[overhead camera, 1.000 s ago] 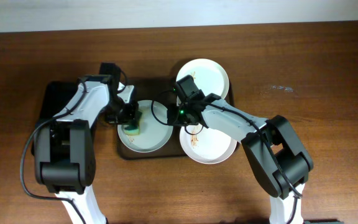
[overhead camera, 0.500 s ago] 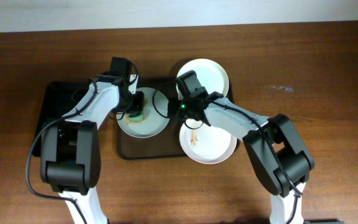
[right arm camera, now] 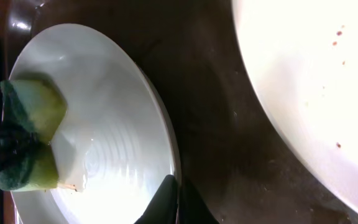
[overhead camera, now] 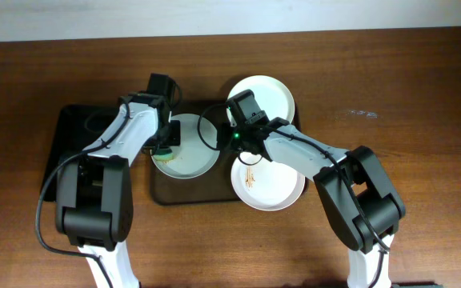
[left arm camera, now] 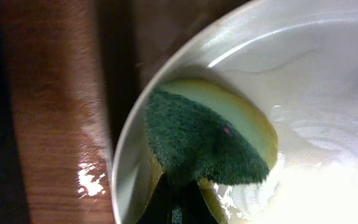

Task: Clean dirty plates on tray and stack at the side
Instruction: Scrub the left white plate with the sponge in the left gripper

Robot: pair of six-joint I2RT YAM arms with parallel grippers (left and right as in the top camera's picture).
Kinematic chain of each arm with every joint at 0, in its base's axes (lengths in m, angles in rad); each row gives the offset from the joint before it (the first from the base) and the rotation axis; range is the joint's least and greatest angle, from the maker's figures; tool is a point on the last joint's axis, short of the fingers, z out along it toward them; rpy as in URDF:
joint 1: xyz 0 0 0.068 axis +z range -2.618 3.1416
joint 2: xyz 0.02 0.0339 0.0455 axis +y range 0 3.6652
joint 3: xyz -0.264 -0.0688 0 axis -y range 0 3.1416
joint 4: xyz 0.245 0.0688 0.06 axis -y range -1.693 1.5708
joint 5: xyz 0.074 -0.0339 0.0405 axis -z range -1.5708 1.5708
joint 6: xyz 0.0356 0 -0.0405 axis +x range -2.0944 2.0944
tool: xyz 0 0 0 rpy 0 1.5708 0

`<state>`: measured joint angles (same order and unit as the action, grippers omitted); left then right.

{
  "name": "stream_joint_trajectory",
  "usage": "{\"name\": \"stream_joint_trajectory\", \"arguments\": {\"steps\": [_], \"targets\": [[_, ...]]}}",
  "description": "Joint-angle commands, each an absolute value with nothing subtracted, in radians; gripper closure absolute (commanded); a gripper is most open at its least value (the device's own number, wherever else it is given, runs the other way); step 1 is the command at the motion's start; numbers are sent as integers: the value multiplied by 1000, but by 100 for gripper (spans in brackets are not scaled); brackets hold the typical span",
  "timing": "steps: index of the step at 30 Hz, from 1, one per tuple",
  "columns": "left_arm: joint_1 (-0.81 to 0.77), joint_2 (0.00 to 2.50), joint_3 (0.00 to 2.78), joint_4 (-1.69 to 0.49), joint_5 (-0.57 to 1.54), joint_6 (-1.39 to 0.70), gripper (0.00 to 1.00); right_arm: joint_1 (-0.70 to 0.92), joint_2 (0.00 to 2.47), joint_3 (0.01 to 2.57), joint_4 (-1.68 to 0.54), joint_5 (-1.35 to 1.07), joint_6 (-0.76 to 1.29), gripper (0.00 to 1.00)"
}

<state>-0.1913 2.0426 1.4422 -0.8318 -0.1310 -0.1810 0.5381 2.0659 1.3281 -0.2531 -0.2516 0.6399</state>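
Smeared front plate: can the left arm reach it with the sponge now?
Probably not: the right arm crosses between the left gripper and the smeared plate, overhanging its far edge.

Left pincer (left arm camera: 178,202) cropped below sponge (left arm camera: 197,143), right pincer (right arm camera: 169,196) cropped at plate (right arm camera: 117,112), tray (overhead camera: 194,194) mostly covered

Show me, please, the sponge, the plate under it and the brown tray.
sponge (left arm camera: 197,143): left wrist view, green scrubbing face.
plate (overhead camera: 194,152): overhead view, bare inner surface.
tray (overhead camera: 202,193): overhead view, bare floor near front rim.

Left plate (overhead camera: 190,154): white, wet sheen, flat on brown tray (overhead camera: 184,195), rim pinched between right fingers (right arm camera: 166,198). Smeared plate (overhead camera: 274,189): orange streaks, just in front of fingers. Third plate (overhead camera: 269,94): white, just beyond fingers.
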Motion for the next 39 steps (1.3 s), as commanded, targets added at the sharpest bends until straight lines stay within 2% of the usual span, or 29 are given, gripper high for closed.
{"name": "stream_joint_trajectory", "arguments": {"steps": [1,7,10,14,17,21,23,28,34,39], "targets": [[-233,2069,1429,-823,-74,-198,99,532,2067,1341,-273,-235,644,91],[-238,2128,1382,-827,-74,-259,99,532,2115,1340,-268,-272,646,90],[-239,2126,1383,-839,-53,-257,99,532,2119,1340,-265,-280,654,96],[-241,2126,1383,-908,139,-178,99,530,2119,1340,-264,-280,664,96],[-241,2126,1382,-879,326,-94,99,530,2119,1340,-255,-281,664,96],[-241,2126,1382,-835,352,-93,99,529,2119,1340,-253,-280,664,96],[-241,2127,1382,-826,252,-128,99,529,2119,1340,-253,-281,664,96],[-244,2127,1376,-805,-224,-327,99,528,2119,1340,-252,-281,664,96],[-244,2126,1377,-688,-282,-329,99,528,2119,1340,-253,-281,664,96],[-244,2122,1439,-739,-286,-329,99,528,2119,1340,-254,-281,664,96]]}}
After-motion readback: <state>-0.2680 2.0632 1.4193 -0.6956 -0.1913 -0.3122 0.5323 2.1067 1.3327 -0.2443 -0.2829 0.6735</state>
